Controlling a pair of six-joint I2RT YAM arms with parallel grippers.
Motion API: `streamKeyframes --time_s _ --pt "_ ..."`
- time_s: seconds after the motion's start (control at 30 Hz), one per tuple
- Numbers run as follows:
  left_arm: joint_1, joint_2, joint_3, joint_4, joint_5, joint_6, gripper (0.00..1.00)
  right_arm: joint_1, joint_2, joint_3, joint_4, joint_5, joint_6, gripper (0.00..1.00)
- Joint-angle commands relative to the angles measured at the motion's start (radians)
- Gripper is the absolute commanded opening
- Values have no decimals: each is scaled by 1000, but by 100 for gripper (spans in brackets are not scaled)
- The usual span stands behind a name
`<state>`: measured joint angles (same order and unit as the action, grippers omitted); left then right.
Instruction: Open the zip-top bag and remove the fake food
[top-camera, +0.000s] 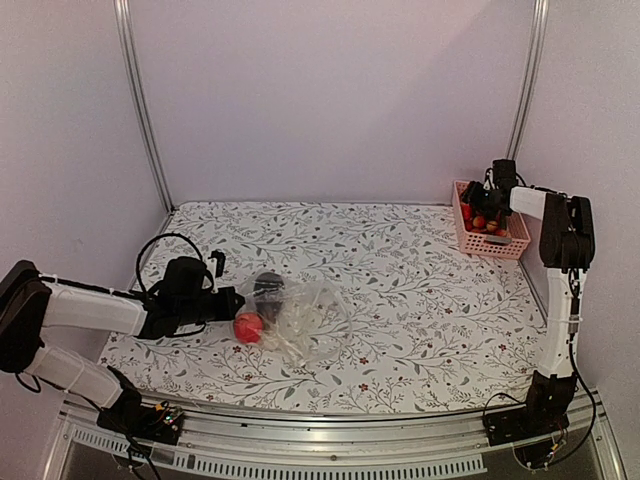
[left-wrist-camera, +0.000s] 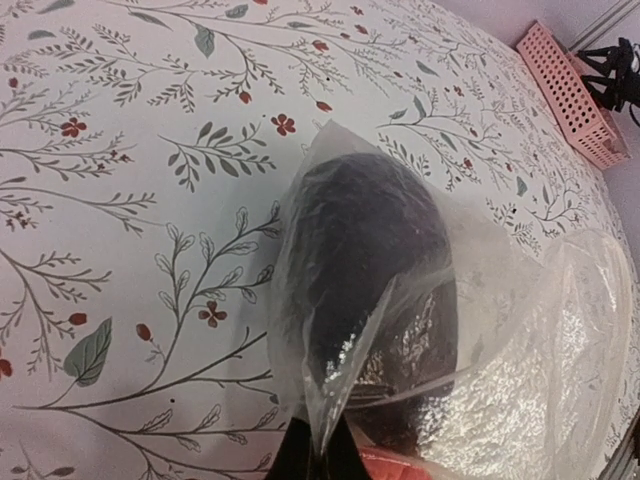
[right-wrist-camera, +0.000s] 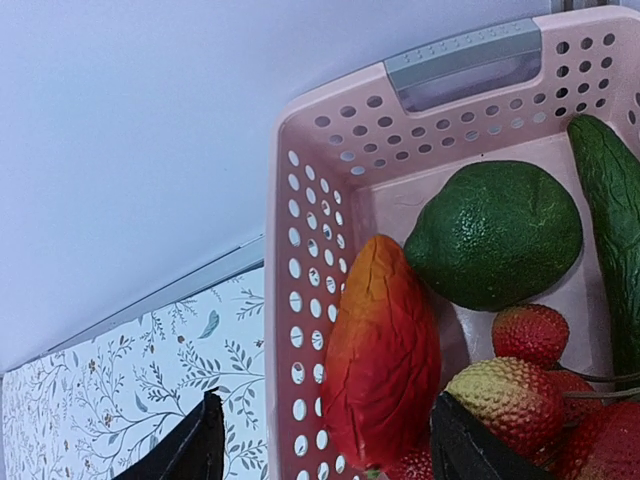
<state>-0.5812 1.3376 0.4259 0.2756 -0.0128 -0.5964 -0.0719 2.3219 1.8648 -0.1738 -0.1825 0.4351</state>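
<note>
The clear zip-top bag (top-camera: 308, 320) lies left of the table's middle. It holds a dark rounded fake food piece (top-camera: 268, 290) and a red round piece (top-camera: 248, 327). My left gripper (top-camera: 230, 303) is at the bag's left edge. In the left wrist view it (left-wrist-camera: 320, 455) is shut on a raised fold of the bag (left-wrist-camera: 520, 330), with the dark piece (left-wrist-camera: 365, 270) just beyond. My right gripper (top-camera: 492, 196) hovers over the pink basket (top-camera: 478, 243) at the far right. In the right wrist view it (right-wrist-camera: 325, 405) is open, straddling the basket wall (right-wrist-camera: 300, 300) and a red-orange piece (right-wrist-camera: 385, 360).
The basket also holds a dark green rounded piece (right-wrist-camera: 495, 235), a green cucumber (right-wrist-camera: 615, 220) and several strawberries (right-wrist-camera: 530, 332). The enclosure walls stand close behind and to the right of the basket. The flowered tablecloth (top-camera: 400, 290) covers the table.
</note>
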Motion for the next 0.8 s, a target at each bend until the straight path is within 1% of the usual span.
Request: streamKeyframes --time_s 0.0,0.13,0.3,0.53,0.7,0.77 --pt "15 22 0 25 5 -1 0 -2 -62 -18 3 -44 -20 69" --pt "15 28 2 34 33 -3 0 17 -172 -138 94 -86 -65 68" --pt "15 29 2 41 51 -5 0 65 -340 -346 242 -149 -119 68" --pt "15 14 2 59 80 -3 0 236 -530 -622 366 -231 -202 64" --pt "13 6 2 68 104 0 0 331 -631 -833 456 -320 -247 60" --pt "14 1 -3 70 108 0 0 364 -673 -901 472 -329 -255 57"
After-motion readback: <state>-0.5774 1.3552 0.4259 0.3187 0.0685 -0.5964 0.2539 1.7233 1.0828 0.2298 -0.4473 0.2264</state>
